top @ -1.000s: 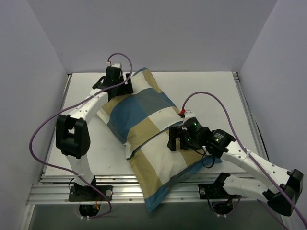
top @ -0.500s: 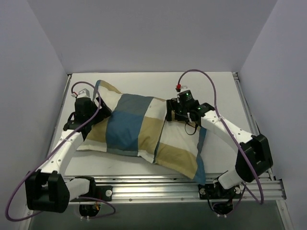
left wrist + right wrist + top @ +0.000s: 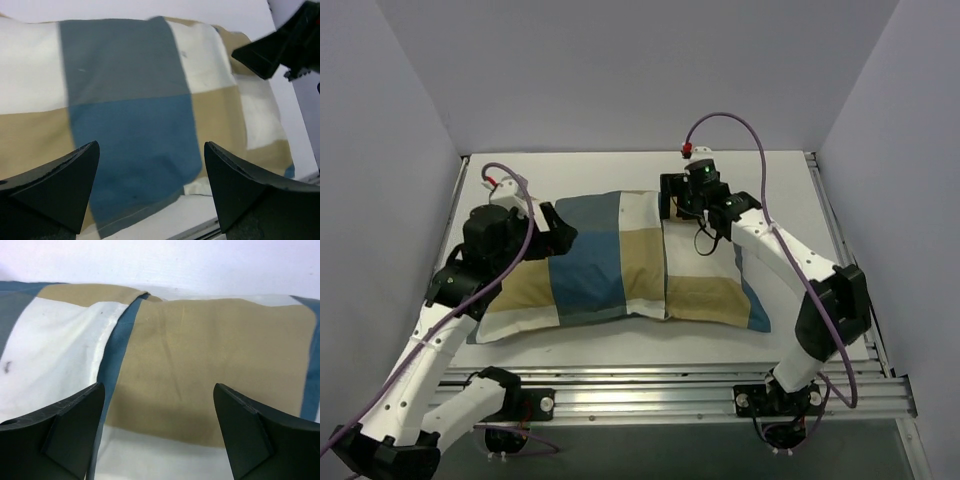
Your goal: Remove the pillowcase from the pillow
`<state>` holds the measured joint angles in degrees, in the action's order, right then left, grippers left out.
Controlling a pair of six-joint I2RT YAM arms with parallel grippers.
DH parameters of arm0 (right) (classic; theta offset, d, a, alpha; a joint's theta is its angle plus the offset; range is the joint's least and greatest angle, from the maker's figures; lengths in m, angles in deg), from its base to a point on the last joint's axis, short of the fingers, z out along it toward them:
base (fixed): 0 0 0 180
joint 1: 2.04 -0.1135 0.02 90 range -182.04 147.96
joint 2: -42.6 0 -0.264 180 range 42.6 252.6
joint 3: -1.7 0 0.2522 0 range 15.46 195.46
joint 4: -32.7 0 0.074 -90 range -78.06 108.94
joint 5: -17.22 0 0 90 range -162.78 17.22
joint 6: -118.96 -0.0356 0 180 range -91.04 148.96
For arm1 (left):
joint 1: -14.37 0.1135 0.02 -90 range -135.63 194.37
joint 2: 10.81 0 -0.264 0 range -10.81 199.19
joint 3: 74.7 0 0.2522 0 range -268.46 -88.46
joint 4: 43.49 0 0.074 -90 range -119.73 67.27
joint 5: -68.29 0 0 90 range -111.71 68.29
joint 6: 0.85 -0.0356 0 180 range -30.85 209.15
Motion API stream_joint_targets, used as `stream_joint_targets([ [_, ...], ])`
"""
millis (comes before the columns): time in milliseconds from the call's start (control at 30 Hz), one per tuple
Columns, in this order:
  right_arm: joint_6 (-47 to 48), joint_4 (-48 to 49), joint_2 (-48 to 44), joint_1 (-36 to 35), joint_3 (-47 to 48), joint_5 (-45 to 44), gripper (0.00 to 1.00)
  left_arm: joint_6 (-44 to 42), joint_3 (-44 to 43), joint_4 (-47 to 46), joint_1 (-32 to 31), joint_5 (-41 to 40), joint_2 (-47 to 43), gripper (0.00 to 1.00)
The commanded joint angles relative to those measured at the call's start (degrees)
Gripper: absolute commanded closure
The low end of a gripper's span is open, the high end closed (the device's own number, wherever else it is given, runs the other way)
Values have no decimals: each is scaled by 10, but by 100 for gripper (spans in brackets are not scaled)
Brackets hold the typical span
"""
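Jaws of left gripper (image 3: 150, 146) and right gripper (image 3: 159, 387) stand wide apart, empty, over the pillowcase (image 3: 620, 262).

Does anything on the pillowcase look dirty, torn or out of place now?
Only a small thing: the right wrist view shows dark specks on a white block of the pillowcase, perhaps stains. No tear shows, and it lies flat on the table.

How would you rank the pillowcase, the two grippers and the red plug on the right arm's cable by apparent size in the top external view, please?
1. pillowcase, by far the largest.
2. left gripper and right gripper: they look about alike, so they are left unranked.
3. red plug, the smallest.
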<state>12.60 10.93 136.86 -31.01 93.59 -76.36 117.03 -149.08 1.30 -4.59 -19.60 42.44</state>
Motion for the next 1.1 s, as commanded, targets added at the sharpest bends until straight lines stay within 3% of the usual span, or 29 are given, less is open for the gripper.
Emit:
stream_joint_targets([
  [0,-3,-8,-93,-3,-36,-43,15,-16,-26,-31,-106,-52,38,6],
  [233,-43,-7,-230,2,-160,-58,14,-26,-109,-91,-247,-168,190,6],
  [467,-55,34,-246,23,-266,-2,14,-44,-200,-108,-323,-245,329,6],
  [667,-75,64,-213,101,-342,56,17,-48,-245,-105,-354,-310,399,6],
  [1067,-84,100,-204,107,-366,83,18,-52,-317,-35,-375,-445,512,5],
])
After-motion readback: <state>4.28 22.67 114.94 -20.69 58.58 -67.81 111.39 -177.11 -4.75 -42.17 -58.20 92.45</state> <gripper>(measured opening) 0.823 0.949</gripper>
